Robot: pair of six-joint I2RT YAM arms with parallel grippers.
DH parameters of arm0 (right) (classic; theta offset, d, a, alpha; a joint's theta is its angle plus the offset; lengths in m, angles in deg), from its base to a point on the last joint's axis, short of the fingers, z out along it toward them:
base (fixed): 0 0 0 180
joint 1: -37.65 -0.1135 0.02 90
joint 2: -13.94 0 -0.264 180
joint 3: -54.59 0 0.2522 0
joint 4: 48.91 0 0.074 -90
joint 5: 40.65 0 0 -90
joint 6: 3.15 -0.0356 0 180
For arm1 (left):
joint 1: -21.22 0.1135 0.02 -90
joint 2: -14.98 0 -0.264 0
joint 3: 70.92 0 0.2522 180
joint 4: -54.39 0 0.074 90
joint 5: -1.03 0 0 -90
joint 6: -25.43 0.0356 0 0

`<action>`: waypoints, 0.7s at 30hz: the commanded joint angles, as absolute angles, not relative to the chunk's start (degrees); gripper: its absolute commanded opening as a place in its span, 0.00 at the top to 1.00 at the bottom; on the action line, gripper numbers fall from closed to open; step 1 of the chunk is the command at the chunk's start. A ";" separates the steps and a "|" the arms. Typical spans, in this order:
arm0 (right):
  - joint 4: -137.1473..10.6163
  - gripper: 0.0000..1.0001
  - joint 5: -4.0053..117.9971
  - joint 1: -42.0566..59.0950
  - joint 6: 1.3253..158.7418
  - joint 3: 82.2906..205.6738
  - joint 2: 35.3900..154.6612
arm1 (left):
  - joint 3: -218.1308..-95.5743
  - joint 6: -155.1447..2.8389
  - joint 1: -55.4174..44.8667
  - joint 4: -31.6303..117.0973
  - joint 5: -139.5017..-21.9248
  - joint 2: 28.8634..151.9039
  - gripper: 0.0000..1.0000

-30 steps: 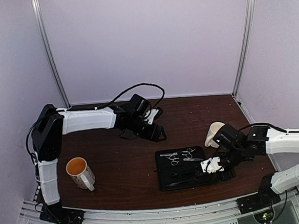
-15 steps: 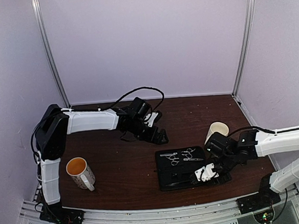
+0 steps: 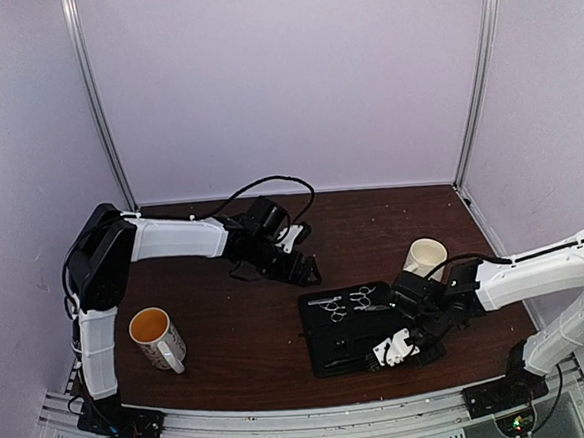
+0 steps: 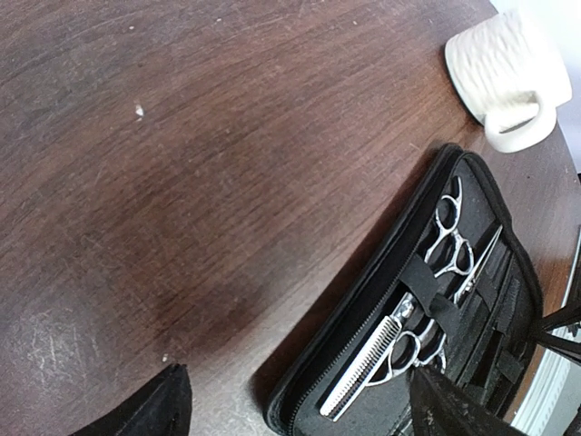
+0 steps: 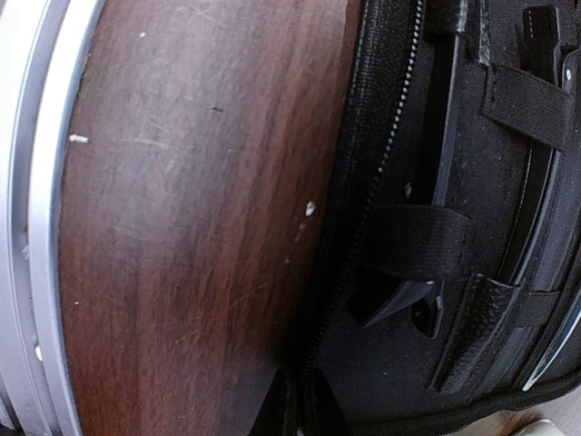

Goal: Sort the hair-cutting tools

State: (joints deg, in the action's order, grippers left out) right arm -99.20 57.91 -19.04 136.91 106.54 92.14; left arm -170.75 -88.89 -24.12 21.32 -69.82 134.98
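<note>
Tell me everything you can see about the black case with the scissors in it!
The black case is a flat fabric rectangle lying open on the brown table. A zipper runs round its edge. Inside, black elastic straps hold two silver scissors in its far half. The right gripper, shut, reaches down into its near half. A white mug stands beyond its far right corner, not touching.

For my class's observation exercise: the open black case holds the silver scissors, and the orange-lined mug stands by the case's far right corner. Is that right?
No. The white mug stands by that corner; the orange-lined mug stands apart at the near left, as the top external view shows. The open black case does hold the silver scissors.
</note>
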 commanded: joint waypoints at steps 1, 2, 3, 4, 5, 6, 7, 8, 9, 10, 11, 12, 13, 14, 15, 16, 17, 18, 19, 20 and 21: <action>-93.96 1.00 52.36 -20.39 139.94 108.31 94.94 | -169.48 -88.79 -23.21 22.81 -66.18 134.22 0.13; -93.85 1.00 52.27 -20.62 139.99 108.50 95.77 | -169.48 -89.17 -23.17 22.27 -65.80 134.49 0.13; -93.80 1.00 52.21 -20.75 140.01 108.61 96.23 | -169.39 -89.60 -23.11 21.70 -65.70 134.67 0.14; -93.64 1.00 52.11 -21.00 139.92 108.65 96.71 | -169.08 -90.19 -23.01 21.65 -65.87 134.75 0.16; -93.50 1.00 52.04 -21.22 139.88 108.62 96.95 | -168.86 -90.68 -22.81 21.46 -66.31 134.93 0.19; -93.44 1.00 52.09 -21.38 139.76 108.46 97.07 | -168.80 -90.86 -22.71 21.25 -66.94 134.95 0.22; -93.48 1.00 52.08 -21.55 139.63 108.45 97.11 | -168.91 -90.63 -22.58 20.59 -67.86 134.97 0.25; -93.46 1.00 52.12 -21.73 139.59 108.48 97.10 | -169.34 -89.98 -22.59 19.67 -69.15 134.97 0.27; -93.51 1.00 52.09 -21.70 139.48 108.58 97.09 | -169.93 -88.82 -22.55 18.42 -70.28 135.01 0.29; -93.52 1.00 52.06 -21.76 139.38 108.60 97.01 | -170.89 -87.62 -22.55 17.24 -71.62 135.16 0.31; -93.52 1.00 52.00 -21.73 139.36 108.61 96.93 | -171.76 -86.20 -22.55 15.67 -72.39 135.44 0.33; -93.44 1.00 51.99 -21.73 139.32 108.60 96.86 | -172.60 -84.74 -22.55 14.31 -72.78 135.75 0.35; -93.43 1.00 51.95 -21.70 139.26 108.58 96.87 | -173.24 -83.42 -22.55 13.38 -73.01 136.04 0.37; -93.31 1.00 51.91 -21.76 139.08 108.52 96.91 | -173.56 -81.85 -22.55 12.68 -73.25 136.27 0.39; -93.20 1.00 51.84 -21.71 138.95 108.55 97.02 | -173.74 -80.82 -22.55 12.11 -73.32 136.48 0.40; -93.18 1.00 51.81 -21.75 138.89 108.54 97.17 | -173.92 -79.85 -22.55 11.77 -73.02 136.64 0.41; -93.10 1.00 51.66 -21.73 138.88 108.44 97.33 | -173.95 -79.11 -22.59 11.46 -72.79 136.86 0.43; -93.02 1.00 51.52 -21.75 138.79 108.47 97.50 | -173.98 -78.53 -22.55 11.26 -72.65 137.01 0.45; -92.81 1.00 51.36 -21.76 138.73 108.41 97.53 | -174.10 -78.02 -22.62 11.01 -72.54 137.23 0.47; -92.54 1.00 51.30 -21.76 138.72 108.29 97.53 | -174.38 -77.64 -22.68 10.66 -72.32 137.54 0.49; -92.43 1.00 51.17 -21.77 138.77 108.29 97.53 | -174.87 -77.15 -22.70 10.13 -72.09 137.97 0.50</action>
State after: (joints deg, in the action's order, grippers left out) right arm -97.15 53.19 -21.49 138.99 108.60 95.37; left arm -172.73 -81.65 -23.00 12.66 -72.00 135.62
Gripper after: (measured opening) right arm 0.014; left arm 0.518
